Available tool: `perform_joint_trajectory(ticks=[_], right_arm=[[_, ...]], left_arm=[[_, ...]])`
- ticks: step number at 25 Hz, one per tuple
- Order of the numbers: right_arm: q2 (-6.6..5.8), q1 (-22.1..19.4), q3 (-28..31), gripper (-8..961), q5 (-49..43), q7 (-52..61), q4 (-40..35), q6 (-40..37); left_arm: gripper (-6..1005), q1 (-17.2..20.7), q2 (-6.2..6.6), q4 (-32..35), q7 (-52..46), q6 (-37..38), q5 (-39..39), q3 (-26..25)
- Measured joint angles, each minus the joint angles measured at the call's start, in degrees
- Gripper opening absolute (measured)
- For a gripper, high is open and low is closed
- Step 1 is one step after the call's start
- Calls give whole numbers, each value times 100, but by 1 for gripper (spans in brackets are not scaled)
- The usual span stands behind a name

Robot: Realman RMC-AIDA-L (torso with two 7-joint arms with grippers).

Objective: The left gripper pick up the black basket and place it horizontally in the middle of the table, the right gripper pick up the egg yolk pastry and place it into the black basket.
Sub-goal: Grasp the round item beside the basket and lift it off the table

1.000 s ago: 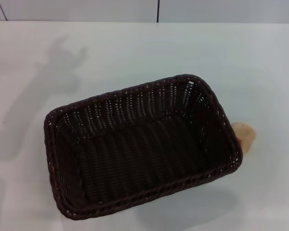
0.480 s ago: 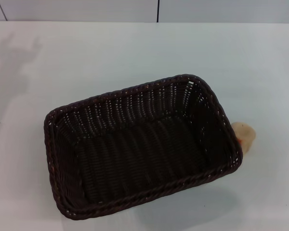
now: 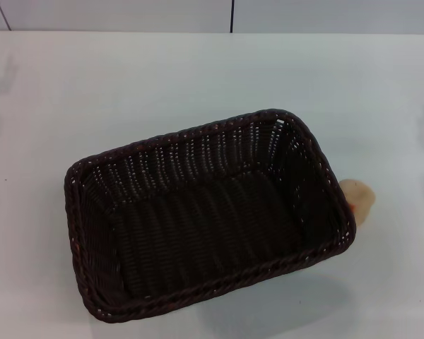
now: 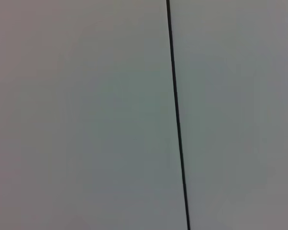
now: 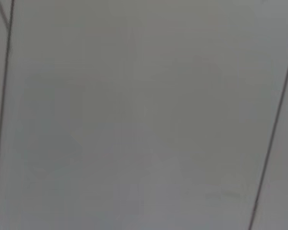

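black basket (image 3: 208,215) skewed on white table (image 3: 198,70), egg yolk pastry (image 3: 358,199) touching its right end — head view only, wrist views show just pale panels, claws unseen, state cannot be told

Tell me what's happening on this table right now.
Nothing is being handled. A dark woven wicker basket sits empty and skewed on the white table. A small cream pastry with an orange patch lies outside it, against its right end. Neither end effector is in view; both wrist cameras show only blank grey panels.
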Motion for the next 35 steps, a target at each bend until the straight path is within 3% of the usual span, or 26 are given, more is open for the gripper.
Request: perform_joint_trajectory(ticks=[7, 19, 25, 27, 28, 29, 35], right_arm=[[0, -24, -315, 382, -7, -24, 67, 374], [-23, -127, -461, 381, -15, -226, 257, 720], [-18, -190, -435, 381, -16, -353, 479, 974], [-18, -206, -478, 382, -15, -355, 584, 1126], [-18, -206, -478, 382, -15, -355, 584, 1126], [-16, -209, -493, 383, -15, -355, 674, 1322], [-9, -164, -498, 385, -16, -324, 932, 2010]], left_arm=[[774, -54, 14, 456, 464, 162, -297, 79], [773, -54, -4, 926, 2571, 126, -2739, -40], [773, -168, -43, 1437, 4488, -763, -4555, -512], [773, -267, -44, 1895, 5175, -1327, -5251, -907], [773, -267, -44, 1895, 5175, -1327, -5251, -907], [773, -329, -44, 2235, 5591, -1758, -5530, -1236], [773, -382, -36, 2690, 6384, -2338, -5797, -1611]])
